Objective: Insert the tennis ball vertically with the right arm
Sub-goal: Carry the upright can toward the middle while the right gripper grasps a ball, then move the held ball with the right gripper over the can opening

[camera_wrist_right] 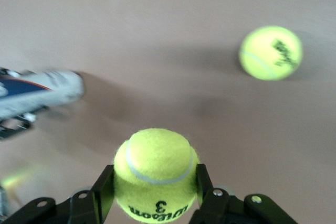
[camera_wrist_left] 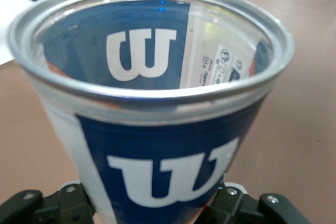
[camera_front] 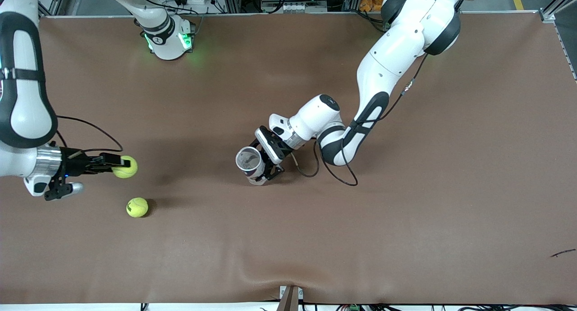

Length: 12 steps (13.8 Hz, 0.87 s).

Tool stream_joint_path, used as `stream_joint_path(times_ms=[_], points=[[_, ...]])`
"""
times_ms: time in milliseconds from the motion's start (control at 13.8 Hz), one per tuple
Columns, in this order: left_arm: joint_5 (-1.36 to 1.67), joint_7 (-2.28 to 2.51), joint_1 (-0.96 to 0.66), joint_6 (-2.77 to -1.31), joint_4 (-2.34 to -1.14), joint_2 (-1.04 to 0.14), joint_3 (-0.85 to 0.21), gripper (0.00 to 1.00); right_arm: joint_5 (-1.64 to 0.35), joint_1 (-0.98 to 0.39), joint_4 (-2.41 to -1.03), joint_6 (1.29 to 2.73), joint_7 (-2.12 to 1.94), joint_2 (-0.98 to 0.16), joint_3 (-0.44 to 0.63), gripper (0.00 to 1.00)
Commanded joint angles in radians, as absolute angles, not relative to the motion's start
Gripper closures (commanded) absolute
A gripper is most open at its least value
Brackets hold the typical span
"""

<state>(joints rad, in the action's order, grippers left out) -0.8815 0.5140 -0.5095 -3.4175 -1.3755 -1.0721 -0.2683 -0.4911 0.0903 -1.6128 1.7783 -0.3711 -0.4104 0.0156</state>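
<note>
From the high front camera, the right arm (camera_front: pixel 25 99) came in along its own end of the table, forearm running down and wrist bent across, so that the right gripper (camera_front: pixel 118 163) pointed sideways over the brown table (camera_front: pixel 405 212), its black fingers clamped on a yellow tennis ball (camera_front: pixel 125 166). A second tennis ball (camera_front: pixel 137 207) lay on the cloth, nearer to that camera than the held one and just apart from it. The left arm (camera_front: pixel 387 63) reached down from its base, elbow folded, toward the middle of the table, where the left gripper (camera_front: pixel 266 164) stood around a ball can (camera_front: pixel 250 163) with its open mouth turned upward. In the left wrist view the can (camera_wrist_left: pixel 157 145) filled the frame, clear-walled with a blue label and a white W, metal rim on top, and nothing showed inside it; the black fingers (camera_wrist_left: pixel 47 205) sat to either side of its lower wall, though I could not tell whether they pressed it or stood just off it. In the right wrist view the fingers (camera_wrist_right: pixel 102 190) were closed against both sides of the held ball (camera_wrist_right: pixel 156 174), the loose ball (camera_wrist_right: pixel 271 52) rested on the table, and the can (camera_wrist_right: pixel 39 94) showed blurred, well apart.
</note>
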Motion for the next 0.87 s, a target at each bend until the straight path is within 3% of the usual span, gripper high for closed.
stream_joint_path(times_ms=[0, 289, 795], points=[[-0.910, 0.525, -0.511, -3.462, -1.359, -1.100, -0.264, 0.22, -0.554, 0.008, -1.562, 1.775, -0.183, -0.400, 0.015, 0.69], [-0.911, 0.522, -0.512, -3.462, -1.361, -1.111, -0.259, 0.17, -0.584, -0.124, -1.496, 1.808, 0.079, -0.402, 0.017, 0.67], [-0.911, 0.522, -0.512, -3.461, -1.359, -1.109, -0.259, 0.14, -0.594, -0.325, -1.505, 2.003, 0.409, -0.420, 0.018, 0.67]])
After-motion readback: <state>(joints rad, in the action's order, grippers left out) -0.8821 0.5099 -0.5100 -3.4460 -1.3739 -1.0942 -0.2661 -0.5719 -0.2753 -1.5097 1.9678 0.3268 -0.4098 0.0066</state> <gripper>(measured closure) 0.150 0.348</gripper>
